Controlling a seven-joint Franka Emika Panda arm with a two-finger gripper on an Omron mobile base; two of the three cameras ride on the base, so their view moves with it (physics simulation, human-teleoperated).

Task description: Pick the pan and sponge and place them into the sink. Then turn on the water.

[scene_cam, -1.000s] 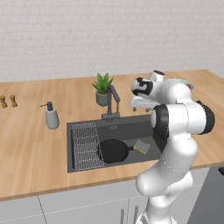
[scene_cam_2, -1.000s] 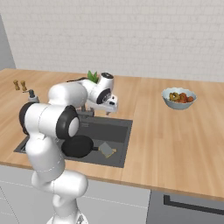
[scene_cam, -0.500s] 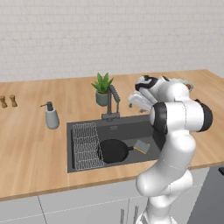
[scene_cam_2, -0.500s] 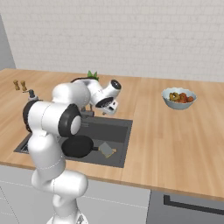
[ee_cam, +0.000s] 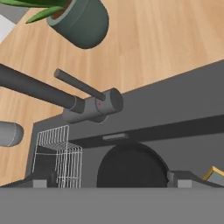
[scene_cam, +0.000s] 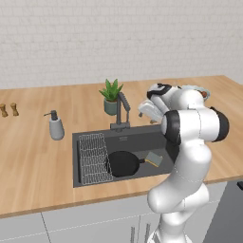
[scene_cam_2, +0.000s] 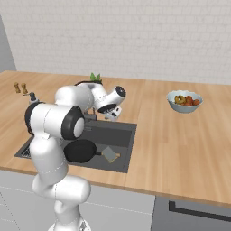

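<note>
- Two small wooden shakers point(scene_cam: 9, 109) at the far left of the counter point(scene_cam: 33, 156), close to the back wall; no writing legible on them.
- Soap dispenser point(scene_cam: 56, 126) next, standing on bare wood just left of the sink point(scene_cam: 95, 140); no label readable.
- Sink basin cut into the counter, dark rim all round; wire rack point(scene_cam: 95, 158) fills its left part.
- Pan point(scene_cam: 123, 163) lies flat in the basin just right of the rack, handle pointing right toward the sponge point(scene_cam: 154, 159), which sits at the handle's end near the basin's right wall.
- Faucet point(scene_cam: 123, 111) rises from the back rim, spout angled over the basin; in the hand view its lever point(ee_cam: 79, 85) sticks out to the side. No water stream seen.
- Potted plant point(scene_cam: 111, 96) just behind the faucet, near the back rim.
- Gripper point(scene_cam: 146, 112) hangs over the sink's back right corner, beside the faucet, fingers spread wide, nothing between them.
- Right of the sink: wide open wood counter, then a bowl of fruit point(scene_cam_2: 183, 100) well apart toward the back.
- Front counter edge runs close to the basin's front rim; narrow strip there.
</note>
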